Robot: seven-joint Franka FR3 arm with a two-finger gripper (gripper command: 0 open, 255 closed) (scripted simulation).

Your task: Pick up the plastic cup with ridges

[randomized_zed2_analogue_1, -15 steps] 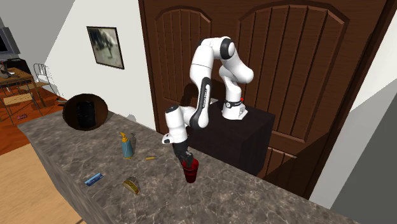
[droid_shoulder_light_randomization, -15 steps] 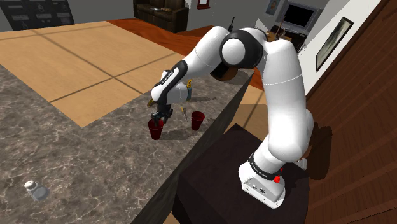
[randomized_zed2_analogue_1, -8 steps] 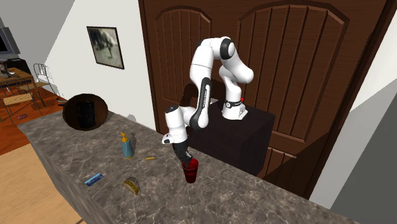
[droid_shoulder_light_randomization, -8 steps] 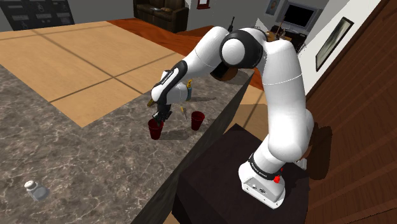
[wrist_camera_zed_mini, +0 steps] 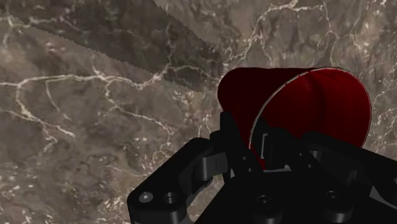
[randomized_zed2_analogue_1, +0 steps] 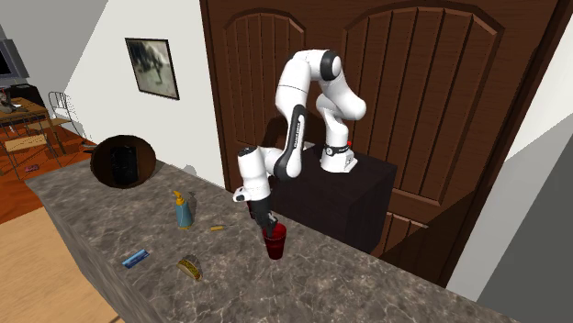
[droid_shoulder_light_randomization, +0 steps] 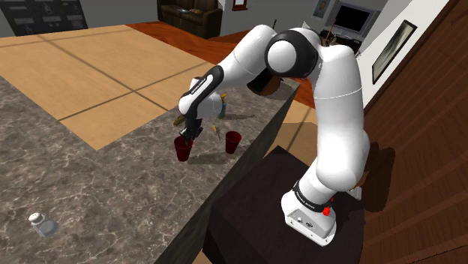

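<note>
Wrist view shows end effector [wrist_camera_zed_mini: 253, 143] pinching wall of dark red cup [wrist_camera_zed_mini: 305, 102]; shoulder view adds second cup [droid_shoulder_light_randomization: 233, 142].

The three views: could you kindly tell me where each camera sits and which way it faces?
Shoulder view: beside and slightly behind the stand, looking down over the marble counter; the whole white arm shows, tool at a red cup.
Second exterior view: raised, across the counter, facing the arm and brown doors behind; stand, arm, tool show.
Wrist view: on the hand, looking along the tool at cup and counter; black fingers show.
Shared: all three show the red cup at the tool.
</note>
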